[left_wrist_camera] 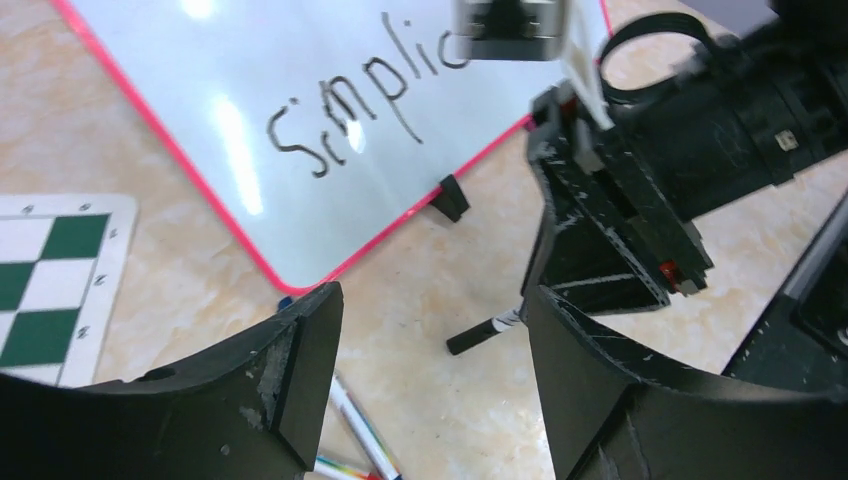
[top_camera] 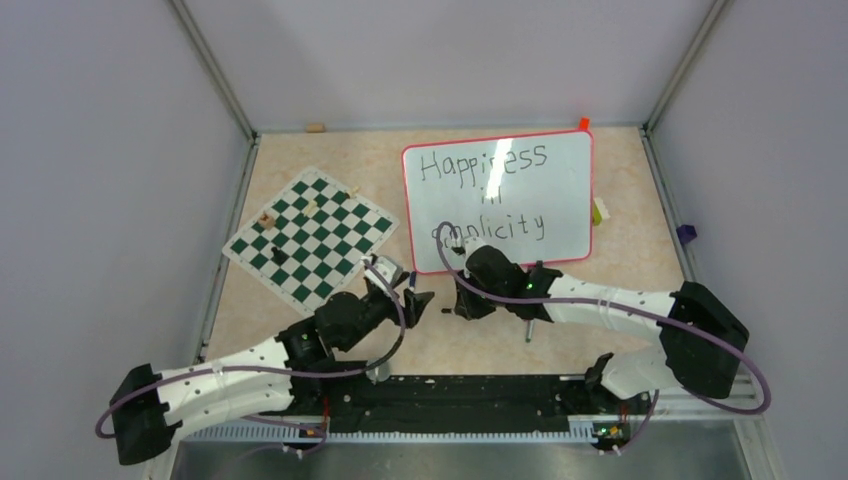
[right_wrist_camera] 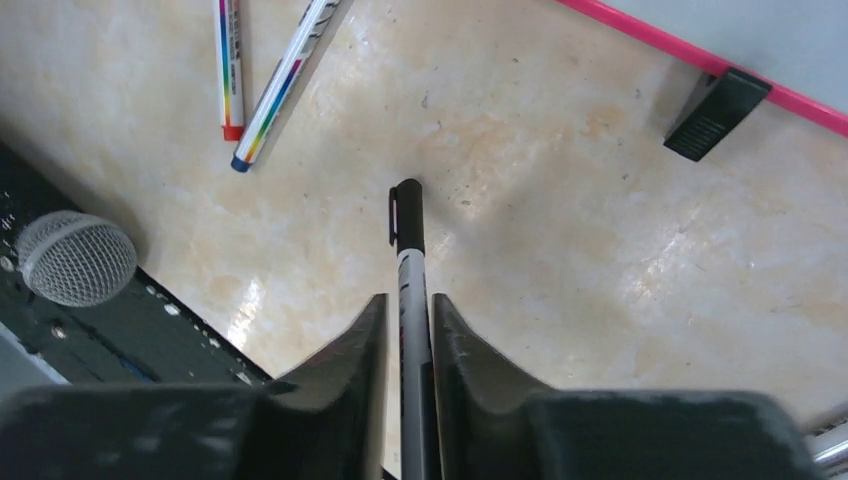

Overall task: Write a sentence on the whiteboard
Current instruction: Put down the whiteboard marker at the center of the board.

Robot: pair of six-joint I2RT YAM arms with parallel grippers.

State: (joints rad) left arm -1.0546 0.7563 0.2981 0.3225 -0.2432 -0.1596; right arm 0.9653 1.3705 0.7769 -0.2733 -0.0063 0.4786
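Note:
The whiteboard (top_camera: pixel 500 195), red-framed, lies at the back centre and reads "Happiness in simplicity" in black. Its near edge and one black foot (right_wrist_camera: pixel 715 115) show in the right wrist view, and its lower corner (left_wrist_camera: pixel 300 120) shows in the left wrist view. My right gripper (right_wrist_camera: pixel 405 305) is opening around a black-and-white marker (right_wrist_camera: pixel 408 230) whose black capped end hangs just above the table, in front of the board's near edge. It also shows in the top view (top_camera: pixel 463 306). My left gripper (left_wrist_camera: pixel 435 330) is open and empty, well above the table just left of the marker (left_wrist_camera: pixel 485 332).
A green-and-white chess mat (top_camera: pixel 308 235) with a few pieces lies left of the board. Two rainbow-striped markers (right_wrist_camera: pixel 262 90) lie on the table near my left gripper. A grey mesh ball (right_wrist_camera: pixel 75 258) sits by the black base rail. Small objects (top_camera: pixel 600 210) lie right of the board.

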